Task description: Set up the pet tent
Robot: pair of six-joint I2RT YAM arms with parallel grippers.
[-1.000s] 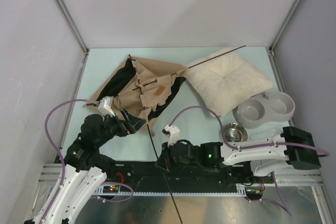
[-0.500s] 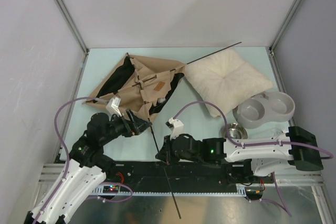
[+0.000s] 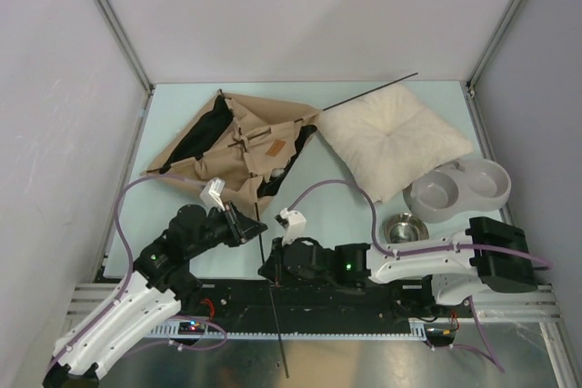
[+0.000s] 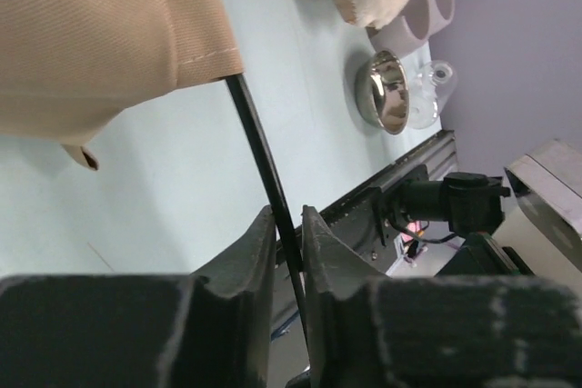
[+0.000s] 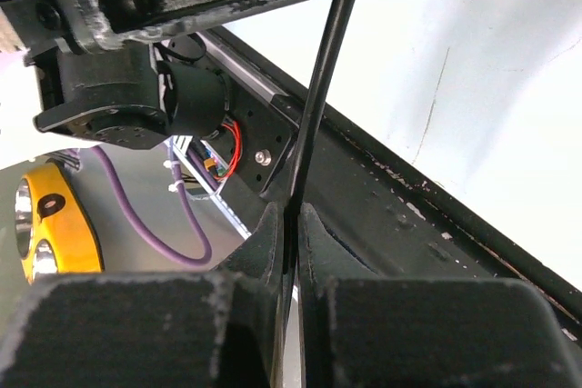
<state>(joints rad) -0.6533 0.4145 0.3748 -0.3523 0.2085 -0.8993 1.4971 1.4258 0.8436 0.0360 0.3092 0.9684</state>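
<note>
Tan canvas lies slack on the far left of the pale green surface (image 3: pixel 177 111): the pet tent (image 3: pixel 241 147) is down flat, its dark floor showing between the folds and its small brown label facing up. From its near corner a thin black pole (image 4: pixel 253 144) runs out of the hem, across the bare surface and past the near edge over my base rail.

My left end effector (image 4: pixel 289 224) is clamped on that pole just short of the canvas, one finger pressed to each side of it. My right end effector (image 5: pixel 289 220) is clamped on the same pole farther down, above the rail, with no gap showing at the rod.

A second pole (image 3: pixel 373 94) sticks out of the tent's far corner toward the back wall, passing the fluffy cream pillow (image 3: pixel 396 138). To the right, well apart from the tent, sit a grey double feeder (image 3: pixel 457 188) and a steel bowl (image 3: pixel 405 227).

By my reading, the step in hand is feeding this pole through its sleeve, and the tent is far from standing. The next move would call for both grips to work in line along the rod, pushing it toward the canvas without bowing it. The fabric may bunch at the hem, so the push wants to be slow. One grip would then let go and take hold again lower down.
</note>
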